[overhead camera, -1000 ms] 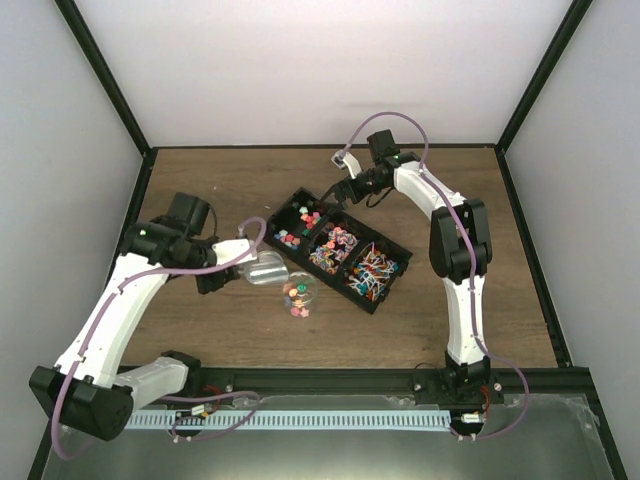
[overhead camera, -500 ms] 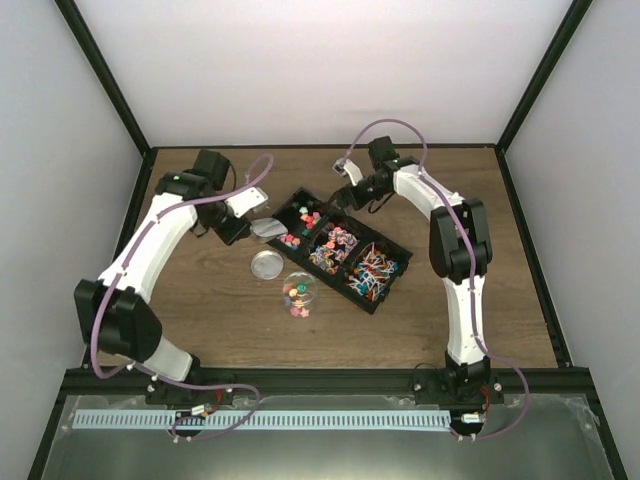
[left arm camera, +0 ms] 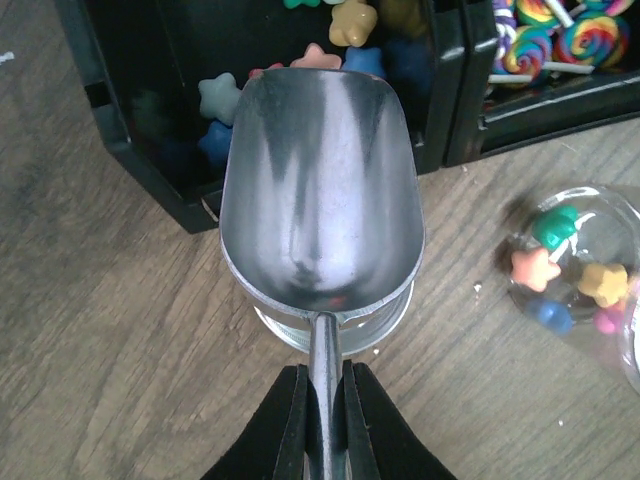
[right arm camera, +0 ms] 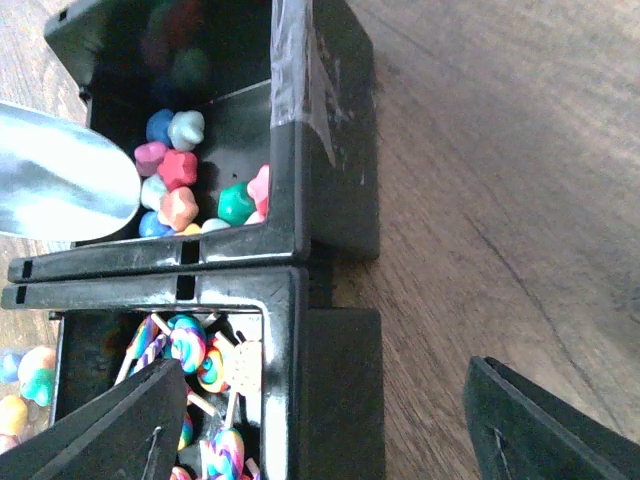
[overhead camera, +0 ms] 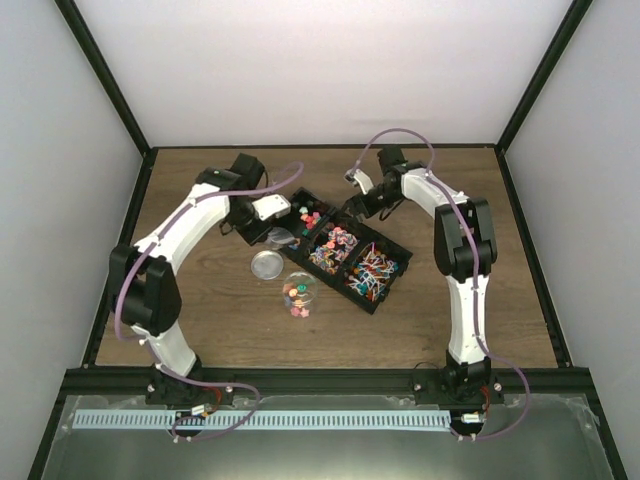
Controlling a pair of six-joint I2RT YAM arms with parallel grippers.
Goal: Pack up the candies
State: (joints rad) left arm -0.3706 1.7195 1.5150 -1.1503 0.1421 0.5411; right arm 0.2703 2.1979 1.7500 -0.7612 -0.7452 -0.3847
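left gripper (left arm camera: 322, 388) clamped on scoop (left arm camera: 320, 190) handle, candies (left arm camera: 218, 97) just beyond scoop's lip, right gripper (right arm camera: 325, 420) spread apart over tray (right arm camera: 335, 150)

The scoop (left arm camera: 320, 200) overhangs the tray's (right arm camera: 335, 180) end compartment; bare table (right arm camera: 500, 200) lies open beside it.

Brushed metal scoop (left arm camera: 320, 190), glossy black plastic tray (right arm camera: 325, 130), smooth candies (right arm camera: 178, 165), matt wooden table (left arm camera: 110, 340).

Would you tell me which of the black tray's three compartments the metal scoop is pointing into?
The end compartment with star-shaped candies: the tip of the scoop overlaps its near wall, whereas the next compartment holds swirled lollipops.
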